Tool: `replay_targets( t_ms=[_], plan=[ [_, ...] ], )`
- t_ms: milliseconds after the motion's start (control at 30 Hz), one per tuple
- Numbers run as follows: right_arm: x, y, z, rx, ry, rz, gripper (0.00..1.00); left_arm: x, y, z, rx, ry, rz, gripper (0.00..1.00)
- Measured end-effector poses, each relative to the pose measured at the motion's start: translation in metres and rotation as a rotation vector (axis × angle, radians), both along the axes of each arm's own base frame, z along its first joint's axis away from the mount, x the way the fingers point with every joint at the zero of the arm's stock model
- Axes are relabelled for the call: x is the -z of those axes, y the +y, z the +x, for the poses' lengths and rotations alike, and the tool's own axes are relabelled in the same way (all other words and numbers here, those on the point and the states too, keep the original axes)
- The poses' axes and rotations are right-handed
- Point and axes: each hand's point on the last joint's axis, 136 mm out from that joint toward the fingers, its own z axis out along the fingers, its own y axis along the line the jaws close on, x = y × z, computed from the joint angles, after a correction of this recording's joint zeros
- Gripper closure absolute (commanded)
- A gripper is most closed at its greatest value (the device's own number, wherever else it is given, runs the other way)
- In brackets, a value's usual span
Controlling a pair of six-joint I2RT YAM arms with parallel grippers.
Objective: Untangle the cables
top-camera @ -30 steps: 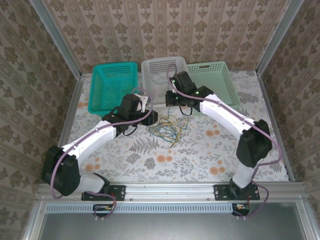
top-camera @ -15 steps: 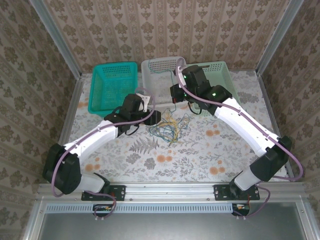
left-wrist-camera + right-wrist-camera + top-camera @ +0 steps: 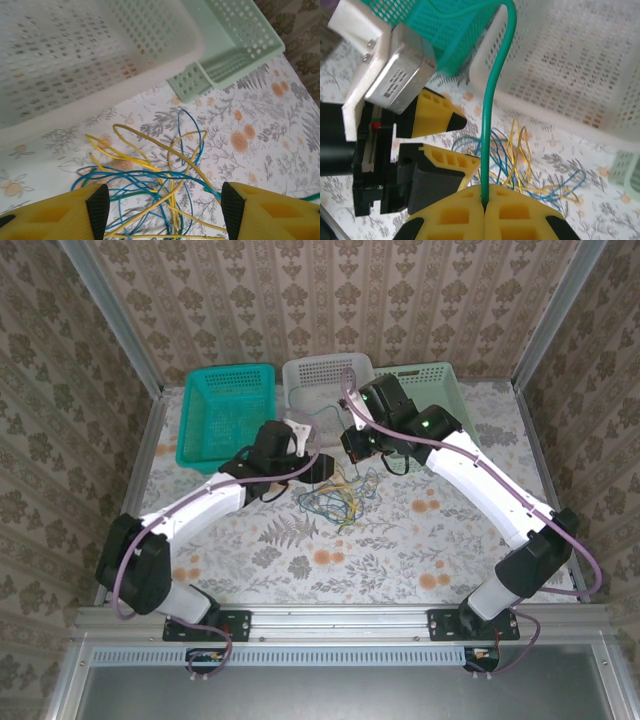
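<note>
Gripping right jaws: clenched on the green cable [image 3: 487, 125], which rises past the white basket [image 3: 580, 75].
Left jaws: spread wide, straddling the cables [image 3: 150, 173].
Cables: tangled on the surface [image 3: 260, 150], just before the white basket.

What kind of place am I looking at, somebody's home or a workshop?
Probably a robot test booth dressed like a home: wallpapered walls in a metal frame, two arms bolted to a flowery table, and a tangle of wires beside three baskets.
</note>
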Motion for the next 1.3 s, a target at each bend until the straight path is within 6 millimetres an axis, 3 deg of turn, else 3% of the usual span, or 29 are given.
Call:
replay_targets(
  t_ms=[200, 367, 467, 633, 800, 1000, 1200, 1300],
  plan=[
    [0.019, -0.011, -0.013, -0.028, 0.043, -0.132, 1.00, 0.017, -0.024, -0.013, 0.083, 0.033, 0.008, 0.40],
    [0.048, -0.020, -0.009, 0.005, 0.073, -0.272, 1.00, 0.012, -0.030, -0.013, 0.098, 0.019, -0.012, 0.40],
    [0.054, -0.030, -0.008, 0.038, 0.063, -0.333, 1.00, 0.010, -0.031, -0.012, 0.099, 0.013, -0.016, 0.40],
    [0.045, -0.041, 0.003, 0.109, 0.042, -0.300, 1.00, 0.011, -0.031, -0.013, 0.097, 0.014, -0.010, 0.41],
    [0.012, -0.047, 0.021, 0.172, -0.008, -0.101, 1.00, 0.009, -0.024, -0.014, 0.073, -0.003, 0.001, 0.40],
    [-0.027, -0.028, 0.045, 0.152, -0.056, 0.031, 1.00, -0.004, 0.001, -0.023, 0.012, -0.057, 0.008, 0.38],
    [-0.029, -0.028, 0.085, 0.206, -0.040, 0.098, 1.00, -0.030, 0.035, -0.020, -0.087, -0.142, -0.020, 0.36],
    [-0.031, -0.028, 0.107, 0.227, -0.035, 0.130, 1.00, -0.028, 0.050, -0.017, -0.130, -0.143, -0.018, 0.36]
  ],
)
